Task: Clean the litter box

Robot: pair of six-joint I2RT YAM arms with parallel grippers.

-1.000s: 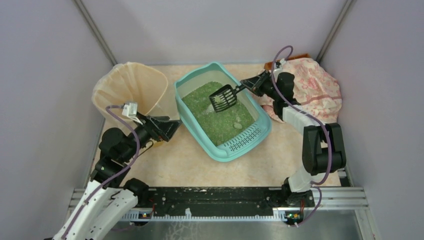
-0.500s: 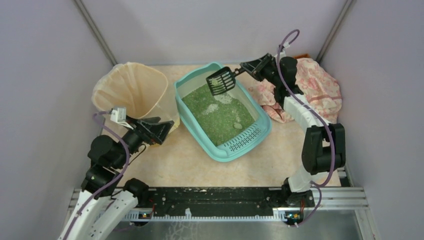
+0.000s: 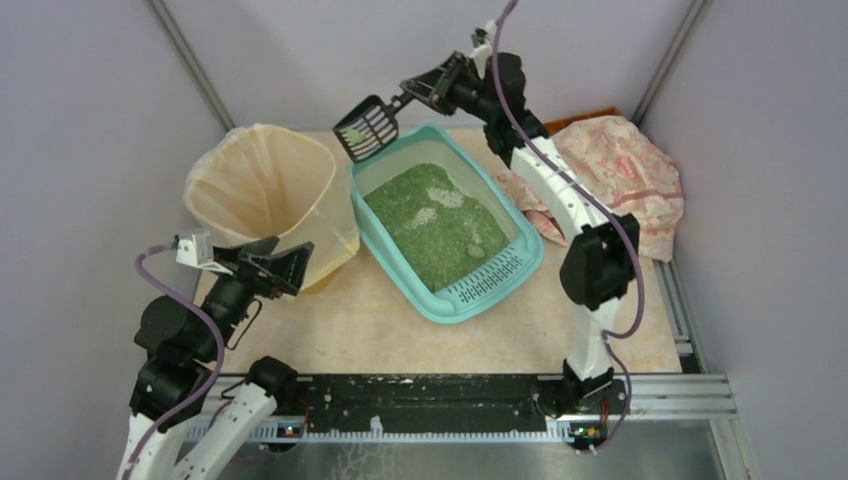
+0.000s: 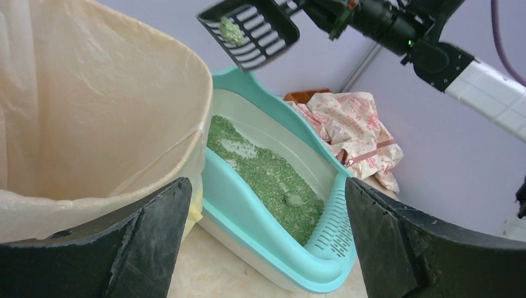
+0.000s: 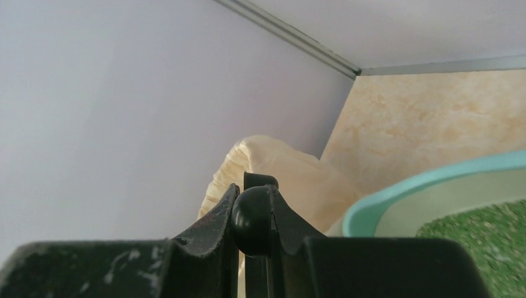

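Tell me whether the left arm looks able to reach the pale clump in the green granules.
Probably yes. The open left gripper faces the teal plastic litter box, its top uncovered; the right gripper holds the black slotted scoop over the far corner, off the clump.

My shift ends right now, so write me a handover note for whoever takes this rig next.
Left gripper: open, empty, hovering at the near side of the bag-lined bin.
Right gripper: shut on the handle of the scoop, raised above the far corner of the litter box, beside the bin.
The scoop carries one clump; it seems not yet over the bin.
Done: that clump is out of the granules.
Left: tip it into the bin; a second clump near the grate is probably next.
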